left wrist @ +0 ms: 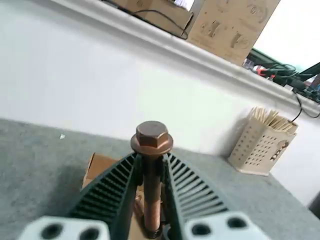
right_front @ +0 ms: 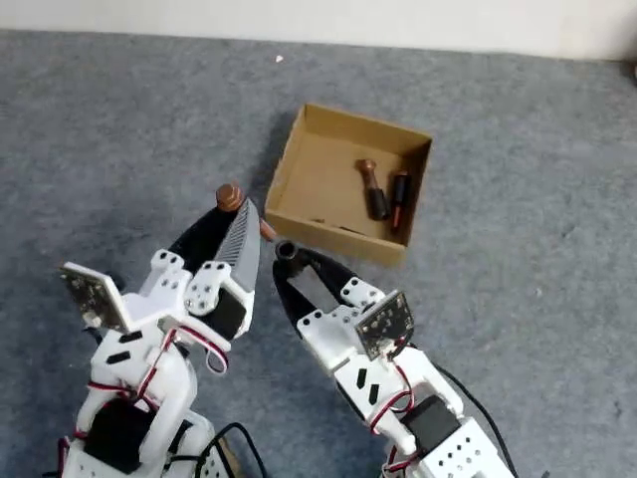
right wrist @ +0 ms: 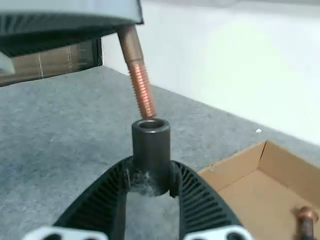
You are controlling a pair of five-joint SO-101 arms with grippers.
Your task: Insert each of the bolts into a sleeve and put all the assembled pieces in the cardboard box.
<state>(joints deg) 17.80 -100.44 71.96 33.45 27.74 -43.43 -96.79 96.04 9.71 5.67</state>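
Note:
My left gripper [left wrist: 150, 175] is shut on a copper bolt [left wrist: 151, 165], hex head up; the same bolt [right_front: 239, 204] and the left gripper [right_front: 237, 224] stand just left of the cardboard box [right_front: 299, 149]. My right gripper [right wrist: 150, 177] is shut on a dark sleeve [right wrist: 150, 150], held upright with its bore open. The bolt's threaded tip [right wrist: 142, 97] hangs tilted right at the sleeve's mouth. In the high view the sleeve [right_front: 287, 251] sits at the tip of the right gripper [right_front: 291, 261], by the box's near corner. Two assembled pieces [right_front: 386, 195] lie inside the box.
Grey carpet [right_front: 119, 149] covers the table. A white wall runs along the far side. In the left wrist view a perforated holder of sticks [left wrist: 260, 145] stands on the carpet to the far right.

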